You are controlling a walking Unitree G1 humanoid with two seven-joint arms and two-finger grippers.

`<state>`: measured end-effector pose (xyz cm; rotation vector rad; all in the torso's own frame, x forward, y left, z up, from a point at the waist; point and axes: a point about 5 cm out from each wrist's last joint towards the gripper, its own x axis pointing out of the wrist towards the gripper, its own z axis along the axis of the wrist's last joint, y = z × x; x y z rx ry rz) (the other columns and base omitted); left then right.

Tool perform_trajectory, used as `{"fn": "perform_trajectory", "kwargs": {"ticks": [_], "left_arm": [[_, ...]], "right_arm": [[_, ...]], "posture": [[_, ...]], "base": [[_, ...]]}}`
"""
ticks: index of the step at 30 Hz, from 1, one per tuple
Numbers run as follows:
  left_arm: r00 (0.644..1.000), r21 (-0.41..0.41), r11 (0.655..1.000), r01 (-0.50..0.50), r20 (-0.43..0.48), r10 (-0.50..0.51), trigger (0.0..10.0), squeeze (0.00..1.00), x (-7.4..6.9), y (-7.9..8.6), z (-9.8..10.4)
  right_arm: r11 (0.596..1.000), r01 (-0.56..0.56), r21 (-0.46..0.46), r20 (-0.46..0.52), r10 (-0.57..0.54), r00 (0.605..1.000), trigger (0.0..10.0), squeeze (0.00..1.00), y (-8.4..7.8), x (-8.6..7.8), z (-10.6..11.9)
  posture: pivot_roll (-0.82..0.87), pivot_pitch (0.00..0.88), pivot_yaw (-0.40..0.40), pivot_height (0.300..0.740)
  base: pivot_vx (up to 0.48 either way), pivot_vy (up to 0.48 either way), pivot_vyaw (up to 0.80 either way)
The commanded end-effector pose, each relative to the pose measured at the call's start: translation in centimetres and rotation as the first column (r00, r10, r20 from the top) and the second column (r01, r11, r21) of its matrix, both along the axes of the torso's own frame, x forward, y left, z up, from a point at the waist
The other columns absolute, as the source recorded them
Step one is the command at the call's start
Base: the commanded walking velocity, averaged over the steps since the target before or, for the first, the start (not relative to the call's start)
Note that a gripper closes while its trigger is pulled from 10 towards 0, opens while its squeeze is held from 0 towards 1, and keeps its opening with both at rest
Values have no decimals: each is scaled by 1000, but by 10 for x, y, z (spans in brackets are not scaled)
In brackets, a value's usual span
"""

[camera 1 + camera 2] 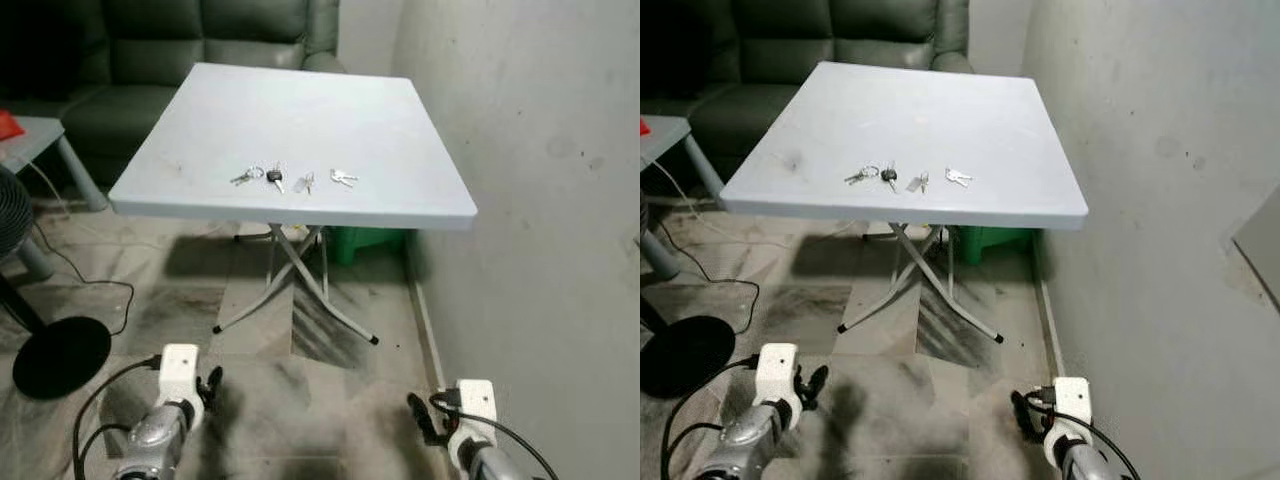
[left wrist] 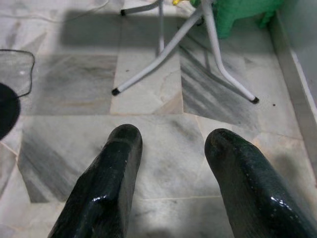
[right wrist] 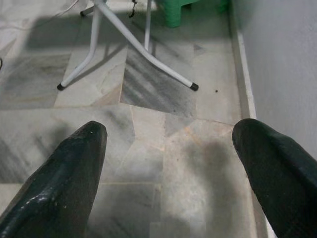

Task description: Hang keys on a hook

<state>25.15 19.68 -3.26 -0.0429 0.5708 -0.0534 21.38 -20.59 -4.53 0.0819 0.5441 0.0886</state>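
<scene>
White plastic tabletop [image 1: 300, 120] stands on folding legs [image 1: 300, 290] beside the wall [image 1: 540, 200], at 12 o'clock from the robot. Four bunches of keys [image 1: 293, 179] lie in a row near its front edge, close together but apart. Both arms hang low over the marble floor [image 2: 148, 99]: the left claw [image 2: 171, 148] at 7 o'clock and the right claw [image 3: 171, 144] at 5 o'clock, each with fingers spread and holding nothing (the right one is spread wider). A green stool [image 1: 365, 243] sits under the tabletop.
</scene>
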Motion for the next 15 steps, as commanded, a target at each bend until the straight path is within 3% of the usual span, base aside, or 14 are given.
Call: {"fn": "perform_trajectory", "kwargs": {"ticks": [1,5,8,15], "left_arm": [[1000,-10,1000,14,-7,-14,10000,0,0,-6,-1],[1000,-9,1000,12,-7,-12,10000,0,0,-6,-1],[1000,-10,1000,13,-7,-13,10000,0,0,-7,-1],[1000,-9,1000,12,-7,-12,10000,0,1,-6,-1]], "right_arm": [[1000,-2,-13,-6,2,1000,10000,0,-3,-3,-1],[999,-32,-35,-3,32,999,10000,0,-1,-1,0],[1000,-13,-25,10,14,1000,10000,0,-2,-1,1],[1000,14,-18,10,-14,1000,10000,0,-5,0,1]], "posture": [[-77,4,-42,740],[-76,5,-43,740],[-75,5,-43,740],[-77,7,-41,740]], "base": [[0,458,0],[0,459,0],[0,456,800],[0,456,0]]}}
